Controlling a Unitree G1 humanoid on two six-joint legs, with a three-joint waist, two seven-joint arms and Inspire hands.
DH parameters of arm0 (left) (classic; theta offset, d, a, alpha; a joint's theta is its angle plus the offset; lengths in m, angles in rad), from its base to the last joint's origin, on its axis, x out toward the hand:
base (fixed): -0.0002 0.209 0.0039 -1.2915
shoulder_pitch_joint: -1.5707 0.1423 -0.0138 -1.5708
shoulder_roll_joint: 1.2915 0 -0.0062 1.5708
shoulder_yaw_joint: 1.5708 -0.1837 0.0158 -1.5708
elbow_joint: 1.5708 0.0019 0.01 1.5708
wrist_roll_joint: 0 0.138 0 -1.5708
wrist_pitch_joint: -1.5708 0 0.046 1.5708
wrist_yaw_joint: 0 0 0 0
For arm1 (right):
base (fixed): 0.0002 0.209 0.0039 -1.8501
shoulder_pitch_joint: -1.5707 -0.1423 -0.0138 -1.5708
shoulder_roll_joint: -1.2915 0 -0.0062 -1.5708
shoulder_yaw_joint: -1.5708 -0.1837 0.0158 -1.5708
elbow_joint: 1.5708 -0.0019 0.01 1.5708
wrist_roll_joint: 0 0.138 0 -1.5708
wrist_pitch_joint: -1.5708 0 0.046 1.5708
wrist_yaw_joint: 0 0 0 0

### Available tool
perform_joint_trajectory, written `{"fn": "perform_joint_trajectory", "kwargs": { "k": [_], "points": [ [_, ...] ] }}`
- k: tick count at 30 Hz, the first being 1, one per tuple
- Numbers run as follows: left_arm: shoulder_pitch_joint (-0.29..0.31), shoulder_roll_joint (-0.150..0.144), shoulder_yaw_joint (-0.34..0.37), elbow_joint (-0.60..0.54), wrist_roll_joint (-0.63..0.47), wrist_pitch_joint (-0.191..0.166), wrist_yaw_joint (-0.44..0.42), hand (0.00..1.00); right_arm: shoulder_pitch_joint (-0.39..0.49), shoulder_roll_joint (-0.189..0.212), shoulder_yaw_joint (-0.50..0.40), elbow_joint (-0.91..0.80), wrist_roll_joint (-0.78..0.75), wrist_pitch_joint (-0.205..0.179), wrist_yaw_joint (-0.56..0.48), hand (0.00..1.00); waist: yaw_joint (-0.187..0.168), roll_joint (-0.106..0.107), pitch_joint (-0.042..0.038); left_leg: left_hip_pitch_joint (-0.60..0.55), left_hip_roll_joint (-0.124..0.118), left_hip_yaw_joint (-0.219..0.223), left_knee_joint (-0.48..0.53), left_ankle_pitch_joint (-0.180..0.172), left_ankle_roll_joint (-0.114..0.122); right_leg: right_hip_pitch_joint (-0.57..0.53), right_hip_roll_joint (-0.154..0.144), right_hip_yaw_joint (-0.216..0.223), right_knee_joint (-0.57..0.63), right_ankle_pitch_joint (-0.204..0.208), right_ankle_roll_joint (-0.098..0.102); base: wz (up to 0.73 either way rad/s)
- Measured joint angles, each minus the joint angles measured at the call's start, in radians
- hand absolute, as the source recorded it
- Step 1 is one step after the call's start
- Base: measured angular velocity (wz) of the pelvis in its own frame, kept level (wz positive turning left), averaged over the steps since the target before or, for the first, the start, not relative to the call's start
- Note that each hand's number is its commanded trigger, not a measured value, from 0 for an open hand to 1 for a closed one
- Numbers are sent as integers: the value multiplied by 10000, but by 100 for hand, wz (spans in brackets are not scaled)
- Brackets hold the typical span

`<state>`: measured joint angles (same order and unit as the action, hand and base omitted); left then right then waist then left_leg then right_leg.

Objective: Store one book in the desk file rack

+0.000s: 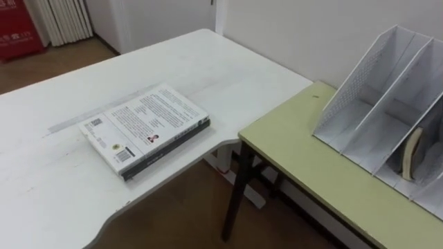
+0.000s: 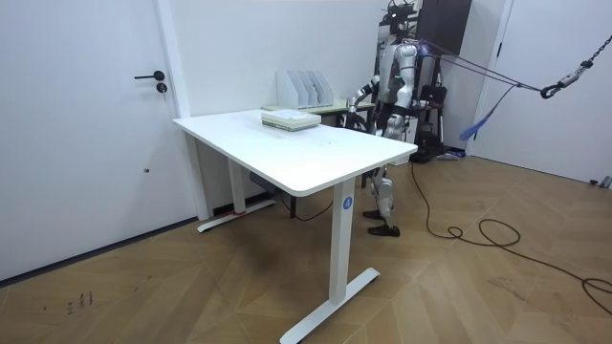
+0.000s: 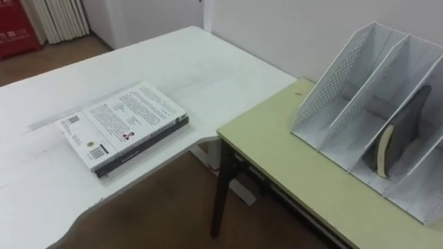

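Observation:
A white-covered book lies flat on a darker book at the white desk's near edge. To its right stands a yellow-green table carrying a white file rack with several slanted slots. One slot holds a dark book standing on edge; the slots to its left are empty. In the room view I stand behind the desk's far corner, beside the book stack and the rack. One of my hands is held forward there, too small to read.
The desk touches the yellow-green table, whose dark leg stands at its corner. A red object and a radiator stand at the far left. The wall runs behind the rack.

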<state>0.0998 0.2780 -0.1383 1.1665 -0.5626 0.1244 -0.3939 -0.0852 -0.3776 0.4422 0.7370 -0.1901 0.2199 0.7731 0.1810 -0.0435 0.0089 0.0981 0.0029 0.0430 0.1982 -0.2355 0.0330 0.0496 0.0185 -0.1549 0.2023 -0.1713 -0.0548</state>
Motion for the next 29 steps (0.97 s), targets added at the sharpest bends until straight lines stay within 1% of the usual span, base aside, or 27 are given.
{"fn": "perform_joint_trajectory", "kwargs": {
  "k": [1,3,4,5,6,7,8,9,10,12,13,15,16,18,21,23,24,29],
  "points": [
    [-19,-25,8,-3,-32,-13,11,0,43,34,-221,131,4,-29,-112,0,-26,47,6,7,-1,7,1,-1,1,9,0,7,3,0,1,4],
    [53,-85,85,14,-114,-33,142,0,202,277,-631,915,-67,-266,-752,0,-117,100,-88,21,1,18,-8,-1,0,44,7,-2,0,-6,0,5],
    [60,-124,112,34,-117,-43,179,0,242,384,-766,1167,-102,-318,-884,0,-119,102,-89,22,2,4,-4,-1,0,59,8,-10,-5,-6,0,3],
    [72,-218,213,137,-121,-111,223,0,253,582,-1298,1792,-77,-500,-1201,0,-125,127,-81,21,2,18,8,-1,0,64,8,-5,-8,-5,0,4],
    [84,-271,356,250,-113,-169,291,0,282,684,-1702,2392,-90,-711,-1598,0,-166,144,-81,27,-3,1,33,-1,0,94,6,-12,-13,-3,1,5],
    [84,-294,407,311,-112,-197,312,0,321,739,-1880,2681,-54,-810,-1788,0,-187,154,-75,57,-5,-16,34,-1,0,135,8,-27,-35,-3,2,11],
    [144,-339,446,326,-103,-247,387,0,439,843,-2251,3158,208,-944,-2192,0,-226,183,-65,161,-6,-38,3,-2,-1,281,4,-112,-183,2,10,13],
    [232,-399,598,310,-23,-314,438,0,628,923,-2613,3449,558,-1058,-2572,0,-281,218,-65,211,-3,-48,-39,-14,-4,372,19,-114,-242,1,13,10],
    [259,-440,665,311,102,-362,463,0,738,979,-2788,3546,691,-1134,-2751,0,-329,228,-71,228,0,-49,-63,-20,-5,395,31,-106,-286,5,18,7],
    [292,-553,1006,325,523,-421,602,0,1054,1164,-3373,3873,1145,-1404,-3457,0,-495,335,-68,240,1,-48,-111,-17,-4,431,51,-107,-309,38,13,0],
    [292,-580,1066,325,574,-424,618,0,1158,1197,-3472,3897,1295,-1440,-3637,0,-514,358,-66,246,-1,-48,-112,-17,-4,448,52,-110,-304,41,14,0],
    [378,-678,1256,313,944,-435,722,0,1407,1326,-3806,4041,1828,-1518,-4242,0,-701,456,-45,255,-1,-42,-160,-17,-4,437,52,-110,-327,39,17,0],
    [412,-708,1283,316,999,-432,789,0,1454,1380,-3878,4115,1926,-1573,-4427,0,-736,477,-41,260,-1,-33,-172,-17,-4,425,52,-106,-333,39,17,-4],
    [468,-857,1487,315,1188,-445,1058,0,1502,1548,-4104,4488,2409,-1674,-5011,0,-937,549,-69,278,-2,-7,-161,-14,-3,413,48,-107,-339,36,19,-4],
    [510,-978,1743,314,1429,-463,1278,0,1583,1698,-4280,4846,3064,-1803,-5510,0,-1013,595,-80,314,-8,66,-179,-13,-4,431,52,-39,-352,17,30,-6],
    [517,-987,1770,314,1500,-464,1342,0,1628,1769,-4283,5011,3510,-1849,-5721,0,-1085,585,-82,345,-9,73,-179,-14,-4,484,47,-39,-367,-3,38,3],
    [520,-988,1808,313,1646,-465,1396,0,1642,1819,-4352,5083,3737,-1857,-5828,0,-1191,583,-82,361,-12,62,-177,-14,-4,514,41,-46,-368,-20,49,8],
    [536,-1015,2141,292,2169,-462,1445,0,1850,1864,-4477,5178,4331,-1849,-5888,0,-1305,574,-83,373,-33,24,-155,-14,-3,542,7,-108,-362,-38,72,4]
  ]
}}
